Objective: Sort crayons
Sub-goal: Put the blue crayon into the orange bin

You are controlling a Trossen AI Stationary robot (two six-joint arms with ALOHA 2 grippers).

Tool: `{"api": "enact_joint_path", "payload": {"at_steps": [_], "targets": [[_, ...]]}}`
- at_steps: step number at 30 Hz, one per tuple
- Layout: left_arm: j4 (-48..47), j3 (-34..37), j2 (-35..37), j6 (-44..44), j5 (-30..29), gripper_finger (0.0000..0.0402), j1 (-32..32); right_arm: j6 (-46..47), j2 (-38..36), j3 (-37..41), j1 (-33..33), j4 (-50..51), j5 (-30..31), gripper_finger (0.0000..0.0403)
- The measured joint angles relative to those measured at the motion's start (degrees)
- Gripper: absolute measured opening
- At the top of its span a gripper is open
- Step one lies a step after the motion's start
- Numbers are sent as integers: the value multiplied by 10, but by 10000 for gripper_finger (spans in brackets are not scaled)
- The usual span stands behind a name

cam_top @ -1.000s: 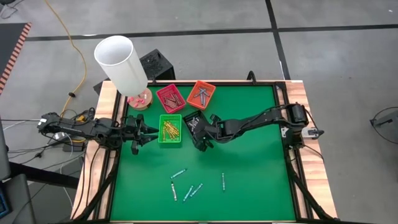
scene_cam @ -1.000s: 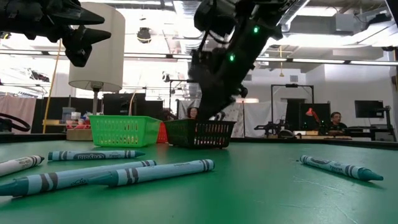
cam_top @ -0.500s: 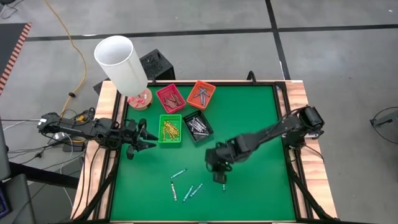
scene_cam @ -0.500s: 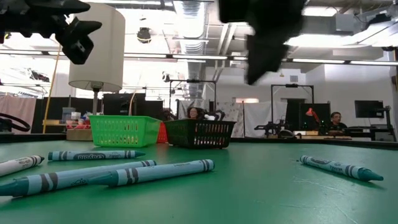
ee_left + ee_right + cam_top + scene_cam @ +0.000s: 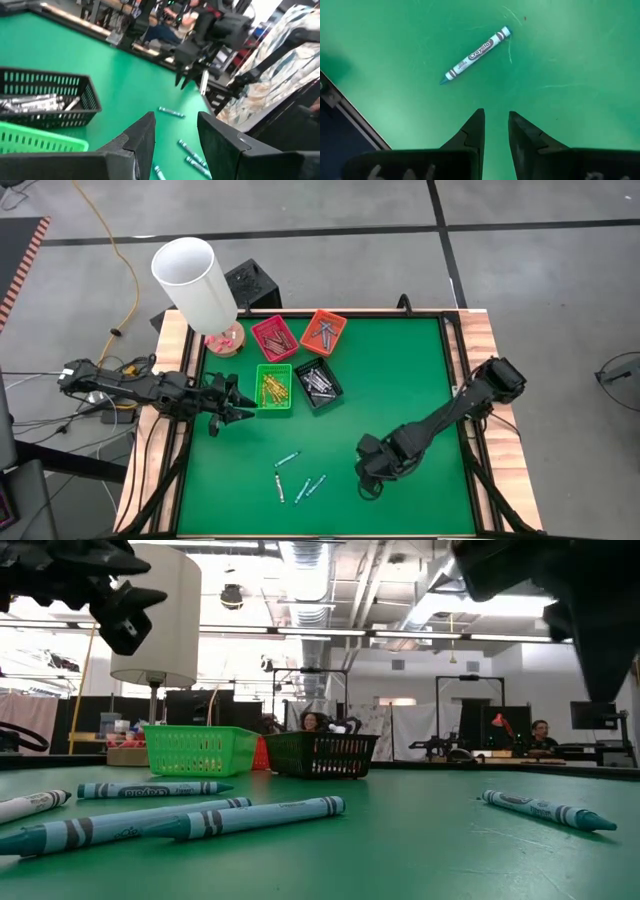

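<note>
Several light blue crayons (image 5: 300, 480) lie flat on the green mat near its front edge. One more blue crayon (image 5: 475, 54) lies alone just ahead of my right gripper (image 5: 495, 127). That gripper hangs above the mat at the near right (image 5: 368, 480), pointing down, open and holding nothing. My left gripper (image 5: 228, 408) waits at the mat's left side beside the green tray (image 5: 273, 388), held level, open and holding nothing (image 5: 175, 132). Sorted crayons fill the red (image 5: 274, 337), orange (image 5: 323, 330), green and black (image 5: 318, 383) trays.
A tall white lamp (image 5: 195, 280) stands at the far left corner on a wooden base. The four trays cluster at the far middle of the mat. Wooden rails (image 5: 480, 330) edge the table. The mat's right third (image 5: 420, 380) is bare green. People sit in the room behind.
My right gripper has swung from the black tray toward the table's near edge and somewhat right, tipping until it points down over the lone blue crayon. My left gripper has stayed in place and turned slightly. The crayons on the mat have not moved.
</note>
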State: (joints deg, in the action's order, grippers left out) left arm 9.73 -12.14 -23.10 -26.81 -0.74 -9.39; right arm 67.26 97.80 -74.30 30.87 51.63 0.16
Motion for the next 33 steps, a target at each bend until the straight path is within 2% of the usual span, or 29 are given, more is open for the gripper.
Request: {"api": "enact_joint_path", "payload": {"at_steps": [4,6,11,15,17,20,22,27,33], "targets": [[1,0,-23,-11,0,137,0,67,0,0,20,-6,16,81],[6,0,-31,-11,0,137,0,68,0,0,22,-17,17,81],[14,0,-35,2,-19,137,0,-60,0,0,11,-26,21,81],[14,0,-35,21,-71,137,0,-111,0,0,-12,-24,71,81],[12,0,-35,18,-96,137,0,-93,0,0,-31,-13,69,81],[14,0,-35,-66,-112,137,0,-30,0,1,-56,5,22,81],[8,0,-35,-93,-126,137,0,-9,0,1,-61,10,25,81],[-13,0,-35,-97,-196,137,21,56,0,1,-85,25,28,88],[-38,0,-35,-58,-191,139,38,34,0,9,-101,34,41,126]]}}
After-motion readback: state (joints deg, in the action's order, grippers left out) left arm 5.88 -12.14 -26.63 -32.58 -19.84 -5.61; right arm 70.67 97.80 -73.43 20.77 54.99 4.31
